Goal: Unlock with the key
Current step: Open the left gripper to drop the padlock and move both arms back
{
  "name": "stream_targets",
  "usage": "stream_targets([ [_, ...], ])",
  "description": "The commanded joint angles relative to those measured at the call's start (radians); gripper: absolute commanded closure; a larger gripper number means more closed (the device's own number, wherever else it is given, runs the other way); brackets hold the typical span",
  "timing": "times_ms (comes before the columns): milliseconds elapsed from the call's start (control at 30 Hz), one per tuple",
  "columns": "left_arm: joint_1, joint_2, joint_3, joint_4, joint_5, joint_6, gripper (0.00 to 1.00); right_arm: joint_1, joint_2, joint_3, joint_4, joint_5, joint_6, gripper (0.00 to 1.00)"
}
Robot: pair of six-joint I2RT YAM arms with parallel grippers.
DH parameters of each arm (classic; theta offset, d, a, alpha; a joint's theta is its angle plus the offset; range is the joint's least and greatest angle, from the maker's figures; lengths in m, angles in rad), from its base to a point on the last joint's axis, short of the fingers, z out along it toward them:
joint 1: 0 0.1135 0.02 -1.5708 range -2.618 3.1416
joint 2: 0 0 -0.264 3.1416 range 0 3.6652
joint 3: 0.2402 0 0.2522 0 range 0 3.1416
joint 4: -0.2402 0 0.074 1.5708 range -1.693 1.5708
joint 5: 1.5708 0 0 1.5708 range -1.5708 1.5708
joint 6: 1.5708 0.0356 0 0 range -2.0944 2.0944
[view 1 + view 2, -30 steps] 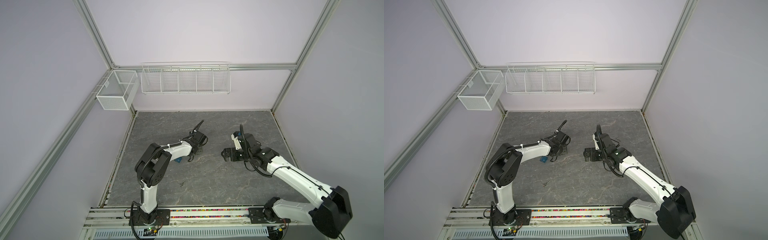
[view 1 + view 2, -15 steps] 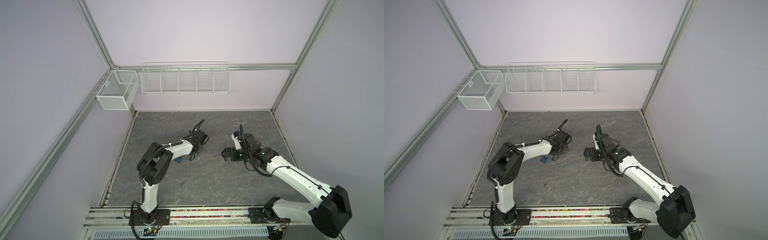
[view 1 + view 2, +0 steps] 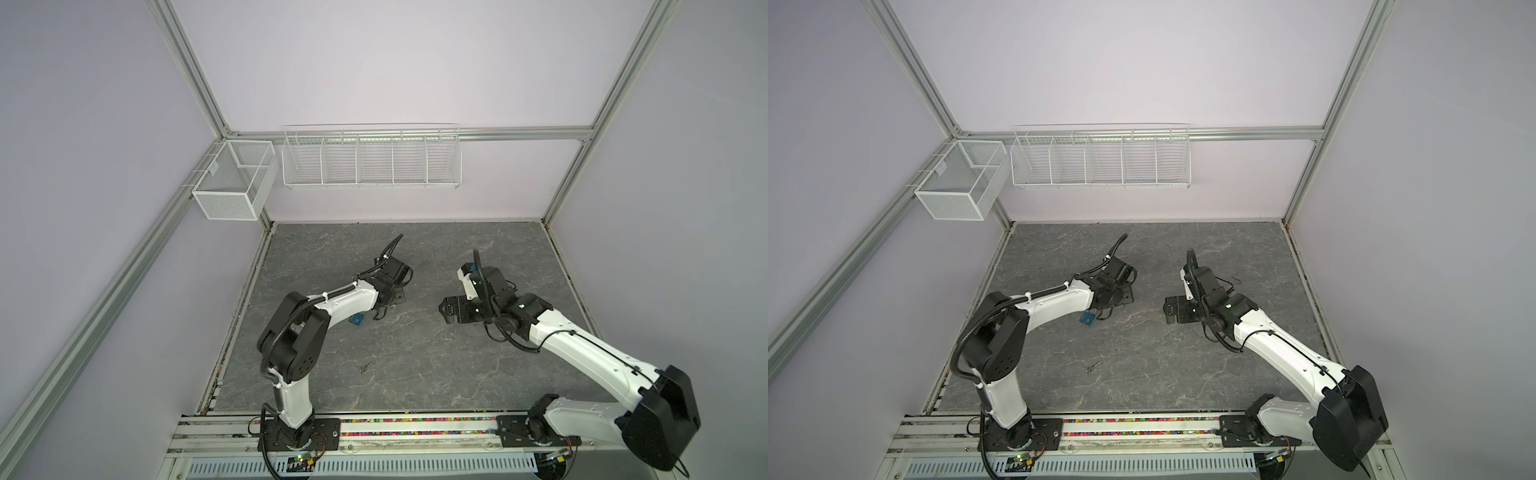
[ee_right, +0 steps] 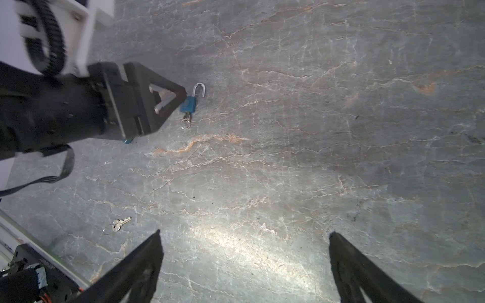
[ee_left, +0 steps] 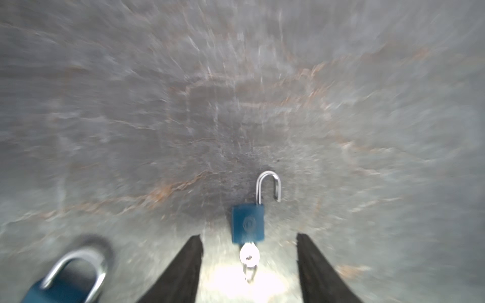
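Observation:
A blue padlock [image 5: 248,223] lies on the grey floor with its silver shackle [image 5: 269,185] sprung open. The key [image 5: 249,254] sticks out of its bottom, a ring hanging from it. My left gripper [image 5: 249,237] stands open just short of it, one finger on each side of the key and touching nothing. The right wrist view shows the same padlock [image 4: 188,104] at the left gripper's [image 4: 181,98] tips. Both top views show a blue padlock [image 3: 356,319] [image 3: 1087,319] beside that gripper. My right gripper [image 3: 445,309] [image 4: 244,236] is open and empty, well apart to the right.
A second blue padlock [image 5: 65,283] with its shackle closed lies close beside the left gripper, and its corner [image 4: 127,141] peeks out from under it. A loose key [image 4: 119,224] [image 3: 365,366] lies nearer the front rail. Wire baskets [image 3: 370,158] hang on the back wall.
My left gripper's jaws have opened and let go of the key, which stays in the padlock. The left elbow has shifted slightly. The right arm has moved slightly to the left.

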Motion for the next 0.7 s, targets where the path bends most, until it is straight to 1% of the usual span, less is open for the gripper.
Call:
stream_targets([
  [0, 0.013, -0.145, -0.064, 0.006, -0.019, -0.018, 0.34, 0.058, 0.008, 0.015, 0.010, 0.024, 0.018, 0.01],
  [67, 0.029, -0.237, -0.126, 0.008, -0.017, -0.023, 0.21, 0.112, 0.032, 0.016, 0.020, 0.049, 0.043, 0.01],
  [167, 0.061, -0.372, -0.206, -0.014, -0.019, -0.018, 0.09, 0.197, 0.072, 0.015, 0.062, 0.075, 0.079, 0.01],
  [233, 0.075, -0.461, -0.253, -0.031, -0.039, -0.006, 0.00, 0.251, 0.106, 0.015, 0.094, 0.095, 0.101, 0.01],
  [300, 0.086, -0.552, -0.304, -0.031, -0.063, 0.023, 0.00, 0.304, 0.144, 0.027, 0.110, 0.119, 0.112, 0.01],
  [467, 0.137, -0.781, -0.390, -0.110, -0.111, 0.040, 0.00, 0.446, 0.265, 0.088, 0.131, 0.186, 0.146, 0.01],
  [567, 0.175, -0.887, -0.414, -0.153, -0.104, 0.057, 0.01, 0.516, 0.340, 0.123, 0.142, 0.226, 0.172, 0.00],
  [667, 0.209, -0.950, -0.412, -0.212, -0.109, 0.067, 0.01, 0.549, 0.403, 0.150, 0.161, 0.243, 0.210, 0.00],
])
